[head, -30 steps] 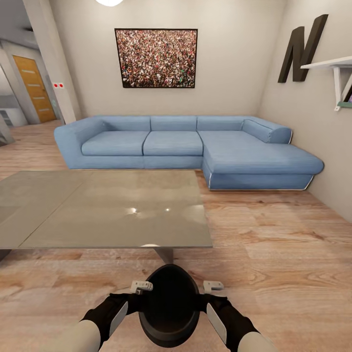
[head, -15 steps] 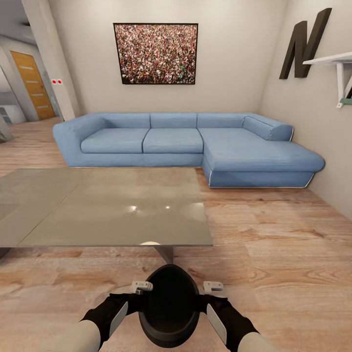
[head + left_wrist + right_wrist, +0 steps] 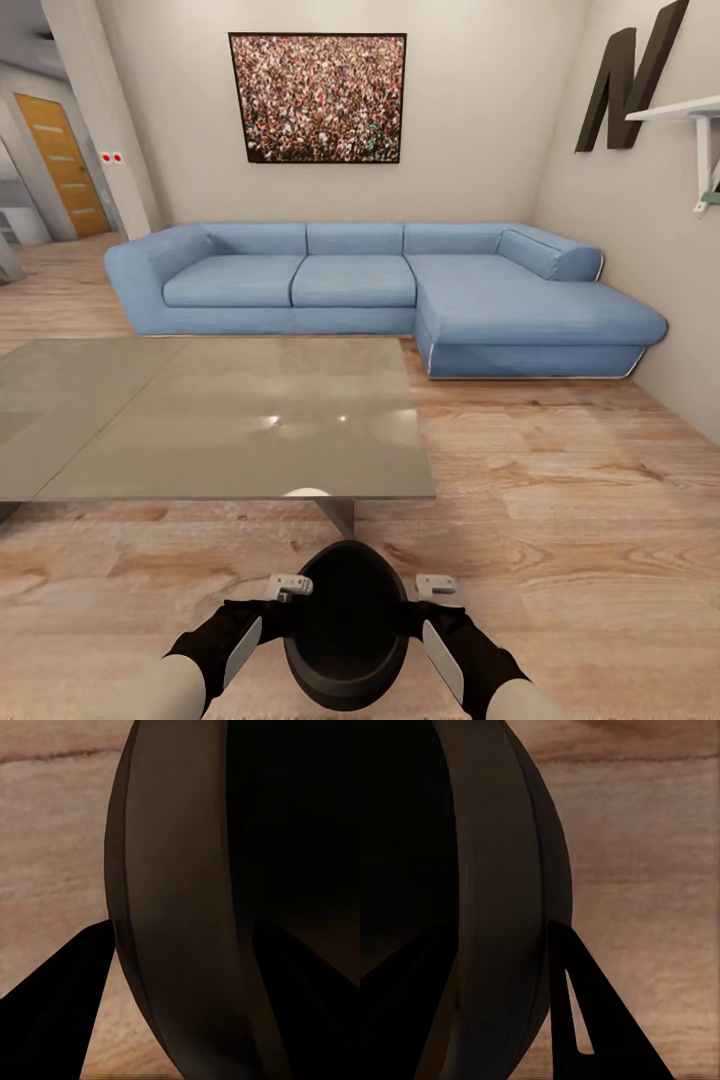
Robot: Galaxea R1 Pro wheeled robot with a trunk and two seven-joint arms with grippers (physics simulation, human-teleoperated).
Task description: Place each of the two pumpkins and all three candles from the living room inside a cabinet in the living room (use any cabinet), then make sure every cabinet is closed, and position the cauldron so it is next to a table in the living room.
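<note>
Between both arms, the left gripper (image 3: 290,587) and right gripper (image 3: 436,585) clamp the black cauldron's (image 3: 345,625) rim

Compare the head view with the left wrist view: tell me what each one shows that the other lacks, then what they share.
Head view alone: the grey table, blue sofa, crowd picture, and both grippers, left gripper and right gripper, at the cauldron's sides. Left wrist view alone: the cauldron's wall close up, between dark fingers. Shared: the cauldron and the wooden floor.
</note>
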